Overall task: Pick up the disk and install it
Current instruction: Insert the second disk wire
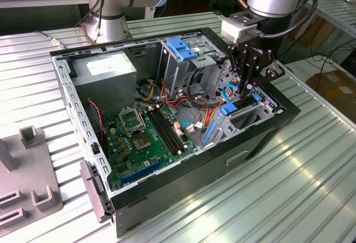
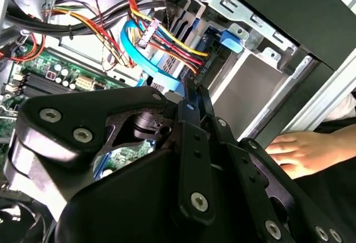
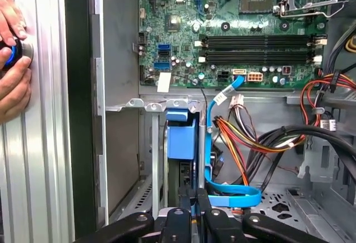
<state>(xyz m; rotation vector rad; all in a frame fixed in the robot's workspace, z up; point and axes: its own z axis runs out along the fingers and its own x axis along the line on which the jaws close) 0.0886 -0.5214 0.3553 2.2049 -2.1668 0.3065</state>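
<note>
The disk (image 3: pixel 181 137) stands on edge in the drive bay at the corner of the open computer case (image 1: pixel 261 137), its blue carrier bracket facing up. In the exterior view the blue bracket (image 1: pixel 229 108) shows just under my gripper (image 1: pixel 248 87). My gripper (image 3: pixel 193 204) hangs straight over the bay. Its two black fingers (image 2: pixel 192 101) are almost closed, with their tips at the disk's upper edge. That edge is clamped between them. The disk's metal body is mostly hidden inside the bay.
A blue data cable (image 3: pixel 231 196) and a bundle of red, yellow and orange power wires (image 3: pixel 245 137) run right beside the bay. The green motherboard (image 1: pixel 147 137) covers part of the case floor. A person's hand (image 3: pixel 12 59) rests on a button outside the case wall.
</note>
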